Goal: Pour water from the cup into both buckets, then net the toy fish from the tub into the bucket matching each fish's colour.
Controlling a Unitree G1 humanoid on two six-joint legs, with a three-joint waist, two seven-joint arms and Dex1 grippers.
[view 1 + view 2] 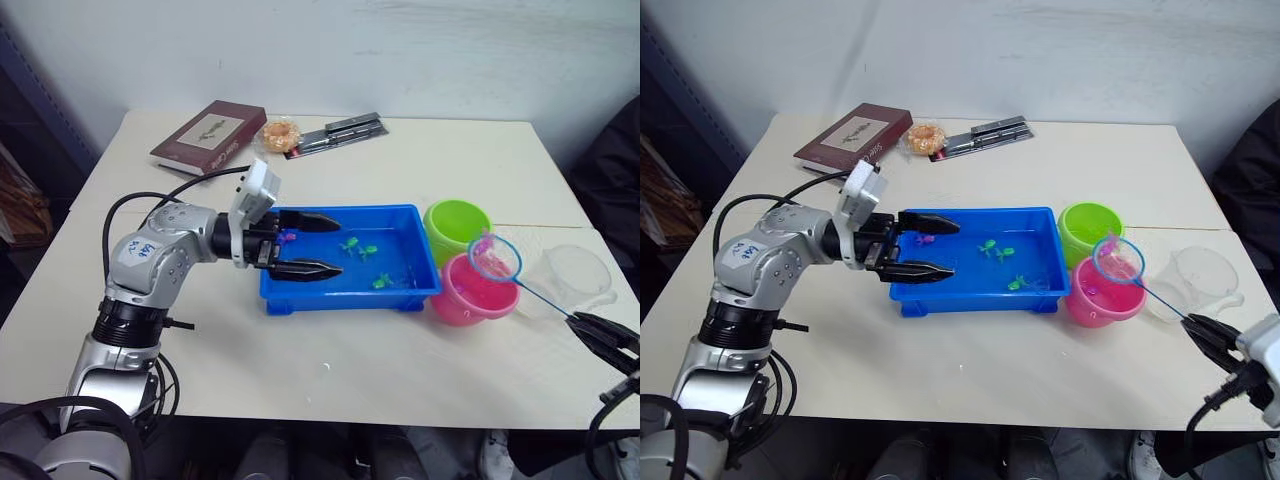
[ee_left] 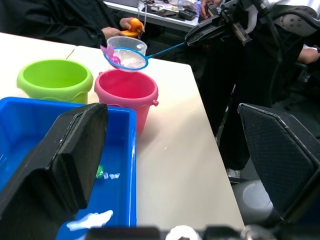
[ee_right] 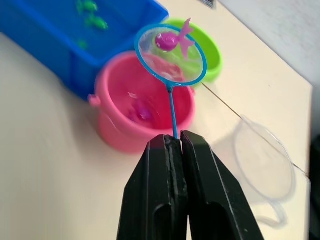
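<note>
One pink fish [image 3: 172, 40] rides the net [image 3: 170, 54], pinched by the right gripper [image 3: 177, 142] above the pink bucket [image 3: 142, 102] for tipping; left gripper [image 1: 312, 244], spread, hovers over the tub [image 1: 300, 300] at nine o'clock.

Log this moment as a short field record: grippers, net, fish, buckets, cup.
left gripper: open, over the left end of the tub
right gripper: shut on the net handle
net: held above the pink bucket, one pink fish in it
pink bucket: at least one pink fish already inside
green bucket: behind the pink one; contents cannot be told
tub: green fish remain
cup: upright, right of the buckets
</note>
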